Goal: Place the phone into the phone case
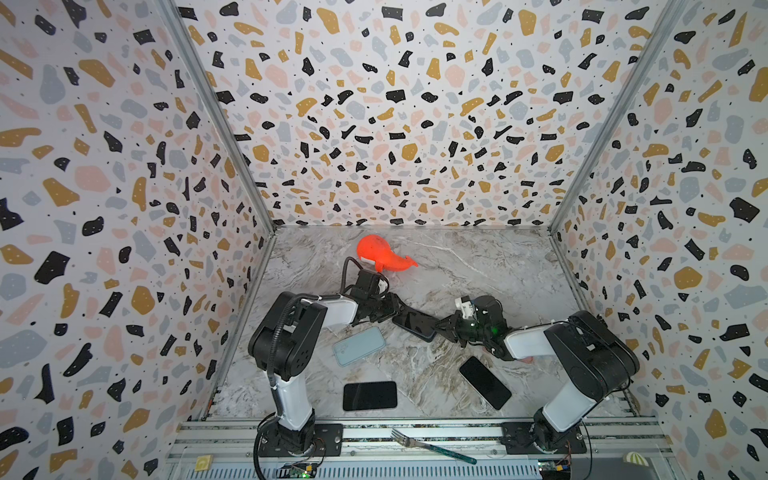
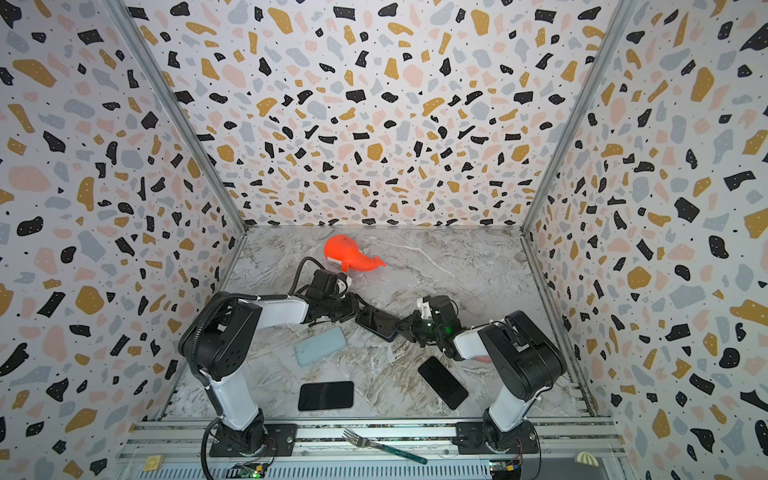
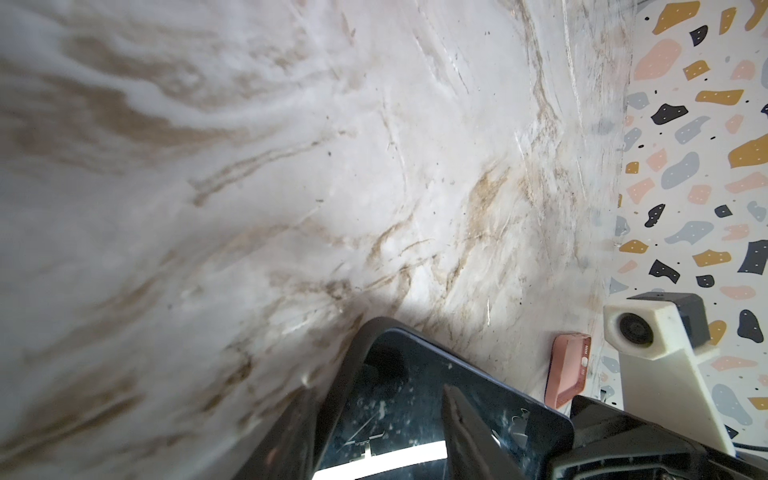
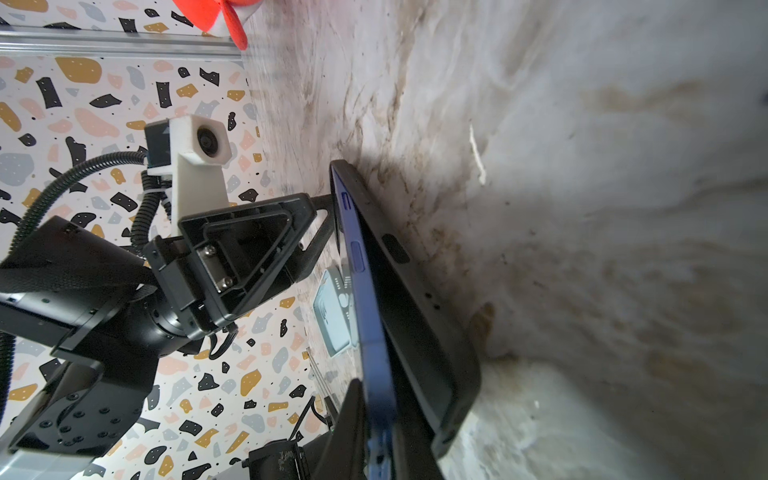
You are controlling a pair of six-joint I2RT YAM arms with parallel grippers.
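Above the middle of the marble table, a phone (image 1: 415,323) (image 2: 379,322) with a dark screen and blue edge is held between my two grippers. It sits partly inside a black phone case (image 4: 419,316) (image 3: 353,353): they meet at the left gripper's end and gape apart at the right gripper's end. My right gripper (image 1: 439,326) (image 2: 402,327) (image 4: 376,386) is shut on the phone's blue edge (image 4: 372,332). My left gripper (image 1: 394,309) (image 2: 360,309) (image 3: 378,388) is at the other end, its fingers apart on the screen (image 3: 415,399) side.
On the table lie a light blue case (image 1: 359,345) (image 2: 320,345) and two black phones (image 1: 370,395) (image 1: 485,382). A pink case (image 3: 569,370) lies under my right arm. An orange whale toy (image 1: 382,258) sits at the back. A fork (image 1: 432,446) lies on the front rail.
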